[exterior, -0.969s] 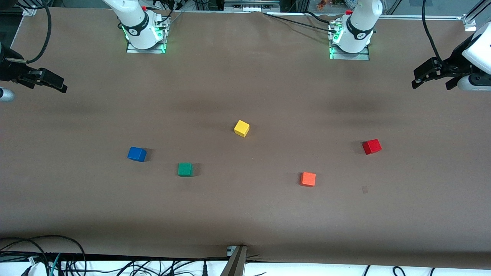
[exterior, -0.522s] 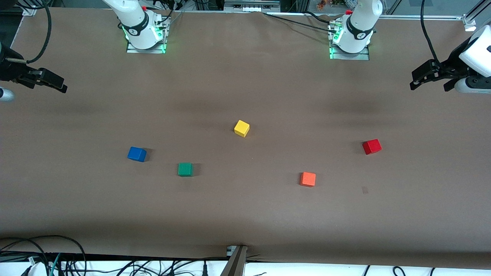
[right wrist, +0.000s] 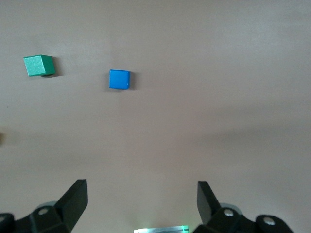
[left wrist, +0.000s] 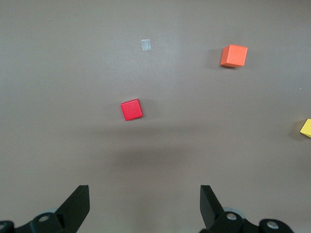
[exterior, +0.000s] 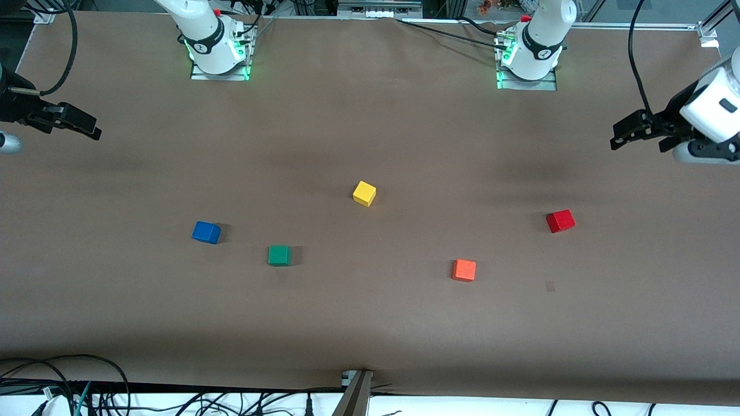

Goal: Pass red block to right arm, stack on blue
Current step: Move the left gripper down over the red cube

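Observation:
The red block (exterior: 560, 221) lies on the table toward the left arm's end, and it shows in the left wrist view too (left wrist: 131, 109). The blue cube (exterior: 206, 232) (right wrist: 119, 79) lies toward the right arm's end. My left gripper (exterior: 636, 140) (left wrist: 145, 206) hangs open and empty over the table's edge at its own end, well apart from the red block. At the right arm's end, my right gripper (exterior: 88, 128) (right wrist: 142, 201) waits open, with nothing between its fingers.
A green cube (exterior: 279, 255) sits beside the blue one, nearer the table's middle. A yellow cube (exterior: 364, 193) is near the centre. An orange cube (exterior: 464, 270) is nearer the front camera than the red block. A small tape patch (exterior: 550, 285) marks the brown table (exterior: 370, 323).
The left arm's wrist has turned and its gripper has crept a little toward the table's middle. The right arm and all the cubes have stayed put.

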You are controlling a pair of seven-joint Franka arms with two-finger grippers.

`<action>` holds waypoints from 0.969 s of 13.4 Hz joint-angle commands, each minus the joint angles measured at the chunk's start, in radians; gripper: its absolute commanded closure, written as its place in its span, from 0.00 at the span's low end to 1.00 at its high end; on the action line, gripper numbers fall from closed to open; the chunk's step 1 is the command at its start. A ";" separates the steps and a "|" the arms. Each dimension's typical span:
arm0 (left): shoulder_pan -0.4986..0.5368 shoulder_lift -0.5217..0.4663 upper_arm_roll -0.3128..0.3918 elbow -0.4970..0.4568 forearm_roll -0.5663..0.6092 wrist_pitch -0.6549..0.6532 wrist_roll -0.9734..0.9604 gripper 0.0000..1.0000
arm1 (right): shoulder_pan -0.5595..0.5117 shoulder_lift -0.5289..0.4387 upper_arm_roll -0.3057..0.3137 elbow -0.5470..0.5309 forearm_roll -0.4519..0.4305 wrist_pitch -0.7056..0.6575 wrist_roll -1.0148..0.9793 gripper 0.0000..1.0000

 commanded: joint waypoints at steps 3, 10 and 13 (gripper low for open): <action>0.009 0.037 0.004 0.042 0.020 -0.017 0.004 0.00 | -0.005 -0.006 0.006 0.002 0.001 -0.004 0.012 0.00; -0.005 0.170 -0.008 0.055 0.120 -0.026 0.013 0.00 | -0.005 -0.006 0.005 0.002 0.001 -0.006 0.012 0.00; -0.003 0.213 -0.005 0.046 0.117 -0.006 0.000 0.00 | -0.005 -0.006 0.005 0.002 0.001 -0.006 0.012 0.00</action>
